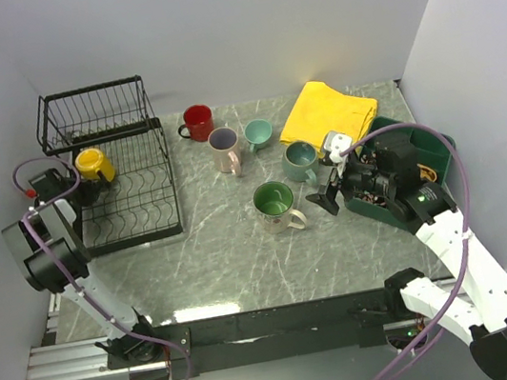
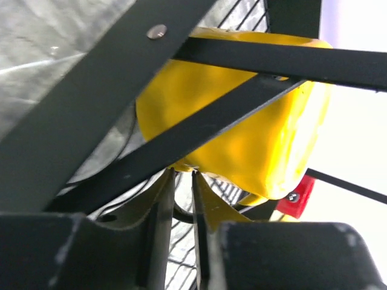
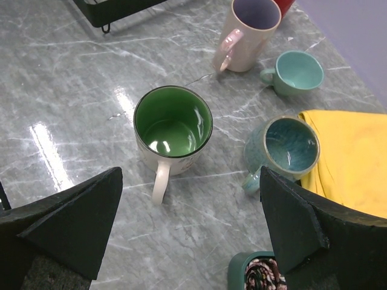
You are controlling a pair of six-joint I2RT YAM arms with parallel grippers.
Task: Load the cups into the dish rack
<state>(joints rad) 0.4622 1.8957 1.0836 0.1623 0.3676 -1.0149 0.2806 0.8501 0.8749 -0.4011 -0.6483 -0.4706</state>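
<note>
- Yellow mug is at the rack's left edge, just in front of the raised basket; the other five mugs stand on the table, none of them in the rack
- Left gripper is right at that mug, jaws a thin slit apart; I cannot tell whether they pinch its handle
- Risk: if the mug is not seated between the wires, letting go could tip it off the rack's left edge
- Risk: a finger caught on a wire or the handle could drag the mug or shift the rack as the arm pulls back
- Right gripper hangs over the cream mug, jaws spread wide and holding nothing
- Risk: the grey-green mug is near the cream one and touches the cloth, so a finger coming down wide could knock it
- Mugs, six: yellow, cream, grey-green, teal, pink, red
- Rack, one; cloth, one; green tray at the table's right edge, one; arms, two
</note>
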